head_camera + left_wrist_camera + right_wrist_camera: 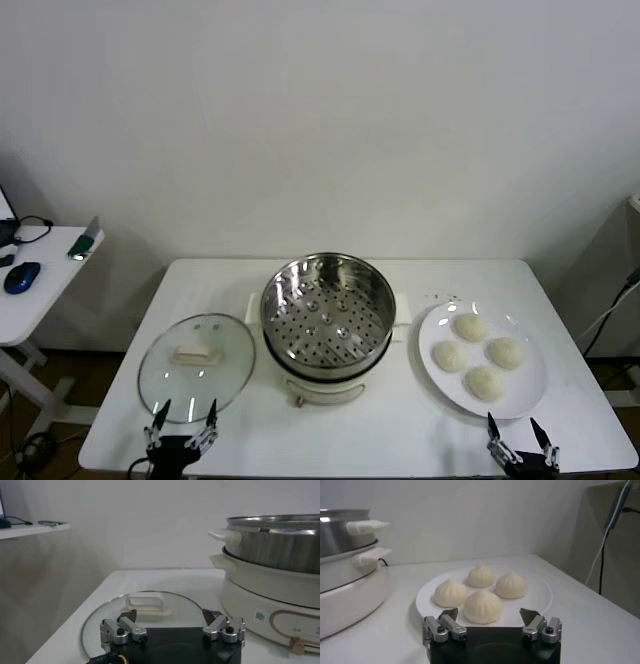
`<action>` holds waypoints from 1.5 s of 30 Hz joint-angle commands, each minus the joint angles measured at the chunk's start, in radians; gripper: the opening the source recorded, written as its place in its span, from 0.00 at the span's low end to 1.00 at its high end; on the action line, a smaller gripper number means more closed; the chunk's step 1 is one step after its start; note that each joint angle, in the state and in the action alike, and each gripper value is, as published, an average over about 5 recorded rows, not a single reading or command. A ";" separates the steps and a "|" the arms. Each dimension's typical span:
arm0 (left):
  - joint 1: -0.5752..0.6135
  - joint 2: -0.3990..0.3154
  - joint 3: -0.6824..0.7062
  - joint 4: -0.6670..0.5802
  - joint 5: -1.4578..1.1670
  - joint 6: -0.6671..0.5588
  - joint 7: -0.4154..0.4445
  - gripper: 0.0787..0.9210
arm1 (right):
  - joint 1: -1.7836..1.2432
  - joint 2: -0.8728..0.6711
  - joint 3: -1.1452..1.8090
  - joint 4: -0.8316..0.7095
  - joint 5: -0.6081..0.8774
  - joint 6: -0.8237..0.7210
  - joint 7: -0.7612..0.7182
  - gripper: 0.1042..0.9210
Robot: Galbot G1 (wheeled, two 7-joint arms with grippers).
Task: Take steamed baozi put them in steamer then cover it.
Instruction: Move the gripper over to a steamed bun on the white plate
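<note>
Several cream-white baozi (478, 354) (483, 606) lie on a white plate (523, 398) (540, 597) at the table's right. The shiny steamer (327, 312) (280, 545) (337, 532) with its perforated tray stands uncovered in the middle on a white base (270, 587). To its left the glass cover (196, 366) (135, 617) lies flat with its cream block handle (145, 601) up. My left gripper (182, 425) (171, 621) hovers open at the cover's near edge. Just short of the plate's near rim, my right gripper (520, 440) (489, 617) stands open and empty.
A side desk (35, 290) at the far left carries a blue mouse (22, 277) and cables. Cords hang by the shadowed wall off the table's right. The white table (400, 430) has bare surface along its front edge between the grippers.
</note>
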 commanded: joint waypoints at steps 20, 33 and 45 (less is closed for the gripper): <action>-0.037 0.027 0.004 -0.004 -0.028 0.008 0.012 0.88 | 1.352 -0.813 -0.780 -0.293 -0.158 -0.616 -0.663 0.88; -0.052 0.026 0.010 0.004 -0.029 0.015 0.020 0.88 | 2.368 -0.738 -1.940 -0.620 -0.418 -0.158 -1.333 0.88; -0.061 0.032 0.000 0.017 -0.035 0.014 0.024 0.88 | 2.232 -0.611 -1.963 -0.679 -0.371 -0.239 -1.301 0.88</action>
